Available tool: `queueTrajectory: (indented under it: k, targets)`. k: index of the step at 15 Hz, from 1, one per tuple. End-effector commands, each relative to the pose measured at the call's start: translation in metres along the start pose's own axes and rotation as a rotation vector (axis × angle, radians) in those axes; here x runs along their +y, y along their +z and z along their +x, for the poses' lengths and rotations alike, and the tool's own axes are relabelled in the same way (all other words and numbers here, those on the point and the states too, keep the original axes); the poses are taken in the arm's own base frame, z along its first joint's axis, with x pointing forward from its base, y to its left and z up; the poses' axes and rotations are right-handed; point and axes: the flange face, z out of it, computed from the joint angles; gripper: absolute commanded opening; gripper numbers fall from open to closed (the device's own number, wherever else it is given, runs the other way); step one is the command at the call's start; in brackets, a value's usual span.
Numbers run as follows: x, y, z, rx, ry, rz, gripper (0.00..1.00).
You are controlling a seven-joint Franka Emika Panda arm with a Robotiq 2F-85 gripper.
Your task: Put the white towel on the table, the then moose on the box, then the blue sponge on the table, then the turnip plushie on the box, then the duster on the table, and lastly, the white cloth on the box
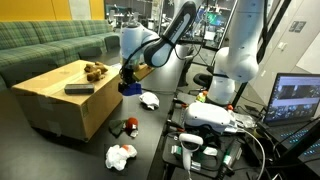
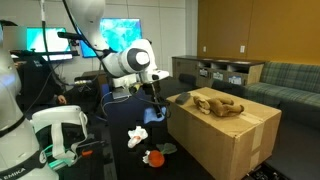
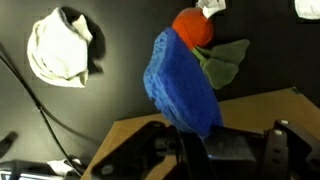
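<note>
Blue sponge (image 3: 182,85) pinched in the gripper (image 3: 215,145), hanging over the dark table (image 3: 110,40) just off the box (image 3: 125,140) edge. Lower it onto bare table short of the turnip plushie (image 3: 200,35) ahead, then release. Sponge hides the fingertips; height above the table is unclear.

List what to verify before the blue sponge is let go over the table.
1. Gripper jaws closed on the blue sponge: ok.
2. Moose already on the box: ok.
3. Sponge past the box edge: ok.
4. Landing spot free: cannot tell; the turnip plushie lies close by.
5. Duster lying on the box for later: ok.
</note>
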Motion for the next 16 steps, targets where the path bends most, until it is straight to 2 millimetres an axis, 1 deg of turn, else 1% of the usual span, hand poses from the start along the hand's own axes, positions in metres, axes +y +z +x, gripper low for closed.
queueTrajectory:
  k: [1, 4, 7, 9, 12, 16]
  targets:
    - [0.0, 0.047, -0.021, -0.038, 0.027, -0.018, 0.0]
    - [-0.003, 0.087, -0.03, -0.051, 0.043, -0.018, 0.0]
    - [-0.006, 0.122, -0.03, -0.043, 0.087, 0.009, 0.0]
    - [-0.003, 0.141, -0.026, -0.039, 0.114, 0.012, 0.0]
    - [0.006, 0.165, -0.018, -0.034, 0.156, 0.01, 0.0]
    - [0.01, 0.188, -0.007, -0.021, 0.197, 0.003, 0.0]
